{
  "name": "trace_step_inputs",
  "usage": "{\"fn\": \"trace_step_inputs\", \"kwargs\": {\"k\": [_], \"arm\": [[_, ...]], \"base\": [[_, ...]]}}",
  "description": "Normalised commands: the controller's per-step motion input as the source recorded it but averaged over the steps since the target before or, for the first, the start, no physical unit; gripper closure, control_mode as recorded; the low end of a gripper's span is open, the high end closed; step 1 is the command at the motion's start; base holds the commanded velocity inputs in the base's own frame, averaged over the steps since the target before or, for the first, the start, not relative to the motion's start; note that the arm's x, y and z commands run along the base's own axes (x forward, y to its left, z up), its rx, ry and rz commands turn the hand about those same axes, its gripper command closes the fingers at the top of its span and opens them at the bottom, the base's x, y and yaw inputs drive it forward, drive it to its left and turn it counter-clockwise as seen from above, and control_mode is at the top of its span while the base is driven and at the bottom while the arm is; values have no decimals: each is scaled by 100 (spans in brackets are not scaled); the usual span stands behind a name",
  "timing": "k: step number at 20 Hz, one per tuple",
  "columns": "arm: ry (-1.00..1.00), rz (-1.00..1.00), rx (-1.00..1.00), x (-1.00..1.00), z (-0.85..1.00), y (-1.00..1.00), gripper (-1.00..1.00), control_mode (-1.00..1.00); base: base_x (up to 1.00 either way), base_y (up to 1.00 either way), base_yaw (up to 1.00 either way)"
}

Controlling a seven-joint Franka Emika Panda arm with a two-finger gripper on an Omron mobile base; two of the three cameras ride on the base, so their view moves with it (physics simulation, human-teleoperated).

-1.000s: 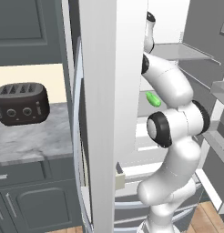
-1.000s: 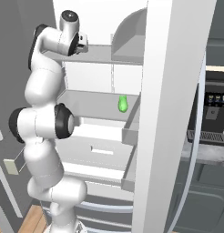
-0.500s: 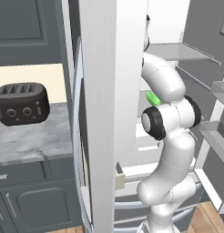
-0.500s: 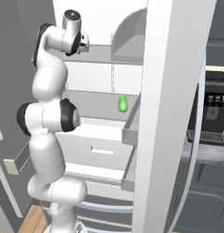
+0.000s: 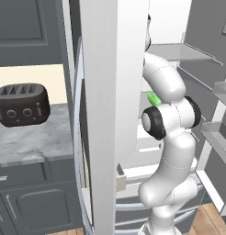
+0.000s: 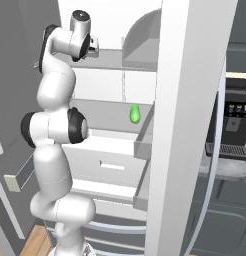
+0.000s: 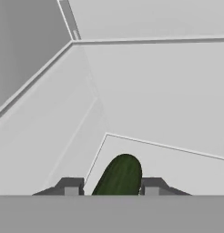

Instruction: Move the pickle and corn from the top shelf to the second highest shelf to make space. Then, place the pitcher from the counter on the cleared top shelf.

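One pickle (image 7: 119, 176) btwn tool (image 7: 111, 186) tips, long axis pointing away.

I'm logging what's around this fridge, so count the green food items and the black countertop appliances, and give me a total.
Green food items: 2 (bright green glossy oblong; dark green rounded oblong in the hand view)
Black appliances: 2 (black slotted toaster; black coffee machine)
Total: 4

Pale top shelf (image 6: 112, 60), dark green pickle (image 7: 119, 176) lying on it
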Motion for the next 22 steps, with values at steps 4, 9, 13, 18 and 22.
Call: {"fn": "trace_step_inputs", "kwargs": {"k": [4,9,13,18,22], "arm": [[0,0,0,7,-2,0,100,-100],[-4,-12,0,-57,-1,-14,100,-100],[-18,-18,0,-97,0,-31,100,-100],[-23,-9,0,-100,-16,-50,100,-100],[-27,-2,0,-92,-39,-69,100,-100]], "base": [[0,0,0],[0,0,0],[0,0,0],[0,0,0],[0,0,0]]}}
